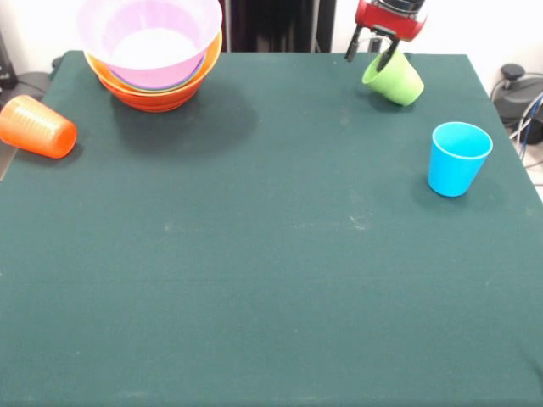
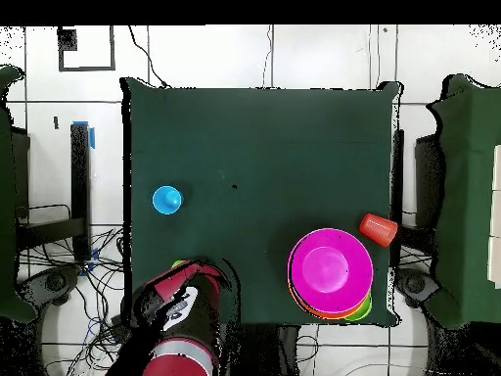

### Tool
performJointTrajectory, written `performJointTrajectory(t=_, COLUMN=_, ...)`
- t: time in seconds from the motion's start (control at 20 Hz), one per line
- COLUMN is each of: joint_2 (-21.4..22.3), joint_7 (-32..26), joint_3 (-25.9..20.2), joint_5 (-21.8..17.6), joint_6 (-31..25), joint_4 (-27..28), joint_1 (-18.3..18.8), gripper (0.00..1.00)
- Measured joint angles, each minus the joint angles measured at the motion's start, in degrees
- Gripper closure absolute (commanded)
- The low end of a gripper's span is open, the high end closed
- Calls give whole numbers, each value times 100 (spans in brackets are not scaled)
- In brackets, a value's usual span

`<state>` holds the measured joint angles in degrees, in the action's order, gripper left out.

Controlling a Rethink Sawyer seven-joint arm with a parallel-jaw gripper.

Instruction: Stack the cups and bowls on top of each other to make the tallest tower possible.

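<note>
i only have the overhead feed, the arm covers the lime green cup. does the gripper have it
Observer: No. In the front view the gripper is open at the rim of the lime green cup, which is tilted.
Operator: is it off the table
Observer: I cannot tell; its lower edge sits close to the table near the far edge.
Operator: orange cup, upright?
Observer: No. The orange cup lies on its side at the table's edge.
Operator: and the blue one
Observer: The light blue cup stands upright, mouth up, apart from the others.
</note>
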<state>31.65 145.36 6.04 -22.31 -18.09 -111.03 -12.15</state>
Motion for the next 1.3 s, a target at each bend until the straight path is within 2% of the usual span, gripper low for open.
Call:
performJointTrajectory(t=0.85, joint_2=-1, joint_7=0, joint_3=32, joint_5=68, joint_6=0, joint_4=51, joint_1=-22, gripper=0)
performJointTrajectory(t=1.3, joint_2=-3, joint_7=0, joint_3=145, joint_5=385, joint_6=-261, joint_4=332, joint_1=-453, gripper=0)
